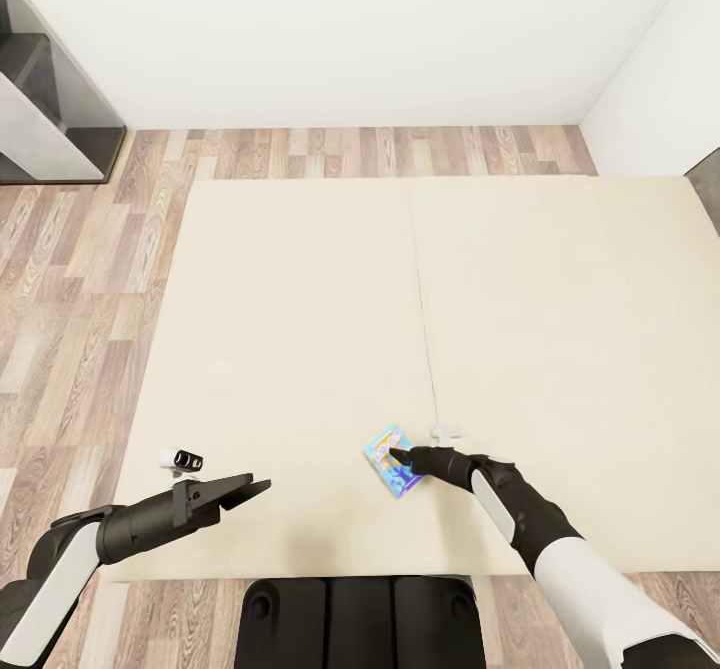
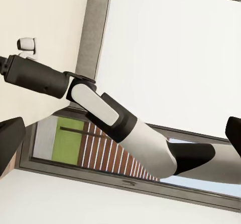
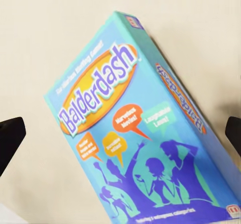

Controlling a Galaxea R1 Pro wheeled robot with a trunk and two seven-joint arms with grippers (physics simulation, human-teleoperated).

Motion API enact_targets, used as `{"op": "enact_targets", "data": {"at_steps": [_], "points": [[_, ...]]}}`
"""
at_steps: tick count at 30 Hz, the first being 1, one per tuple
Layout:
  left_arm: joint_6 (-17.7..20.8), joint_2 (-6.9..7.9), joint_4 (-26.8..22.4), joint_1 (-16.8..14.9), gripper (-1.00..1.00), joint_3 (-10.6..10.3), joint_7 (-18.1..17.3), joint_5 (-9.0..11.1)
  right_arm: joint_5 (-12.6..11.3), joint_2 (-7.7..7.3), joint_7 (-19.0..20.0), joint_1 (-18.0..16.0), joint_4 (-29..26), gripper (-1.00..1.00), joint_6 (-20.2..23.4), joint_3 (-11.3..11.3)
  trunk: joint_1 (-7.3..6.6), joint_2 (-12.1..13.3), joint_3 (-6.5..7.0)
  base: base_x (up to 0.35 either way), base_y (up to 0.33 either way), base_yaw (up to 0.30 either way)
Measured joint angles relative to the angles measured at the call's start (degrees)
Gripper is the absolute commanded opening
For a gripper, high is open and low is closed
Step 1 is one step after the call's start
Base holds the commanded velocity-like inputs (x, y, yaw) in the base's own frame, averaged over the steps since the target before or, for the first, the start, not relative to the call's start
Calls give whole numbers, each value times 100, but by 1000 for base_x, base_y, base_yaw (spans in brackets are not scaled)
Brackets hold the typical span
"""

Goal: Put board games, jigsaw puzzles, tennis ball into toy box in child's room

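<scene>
A small blue board game point(image 1: 384, 449), a box lettered "Balderdash", lies flat on the beige mattress of the bed point(image 1: 290, 309) near its front edge, just left of the mattress seam. My right gripper point(image 1: 400, 459) is directly over it. In the right wrist view the box point(image 3: 130, 128) sits between the two dark fingertips point(image 3: 10, 143), which are spread wide at the frame's edges, so the gripper is open and not touching the box. My left gripper point(image 1: 255, 487) hovers open over the mattress's front left part, holding nothing.
Wood-plank floor point(image 1: 90, 279) borders the bed on the left and behind. A dark-grey glass-fronted cabinet point(image 1: 50, 99) stands at the back left against the white wall. My own base point(image 1: 360, 619) is at the bed's front edge. The left wrist view looks across at my right arm point(image 2: 100, 108).
</scene>
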Motion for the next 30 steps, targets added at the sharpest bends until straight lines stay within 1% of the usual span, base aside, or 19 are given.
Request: {"op": "enact_targets", "data": {"at_steps": [18,25,30], "points": [[0,-18,0,0,100,2,0,-19,-7,15,3,0,1,100,382,4,0,0,0,0,0,0],[0,-20,0,0,100,3,0,-22,-8,28,0,0,2,100,427,12,0,0,0,0,0,0],[0,-20,0,0,100,3,0,-22,-18,-1,6,0,8,100,452,-22,0,0,0,0,0,0]]}}
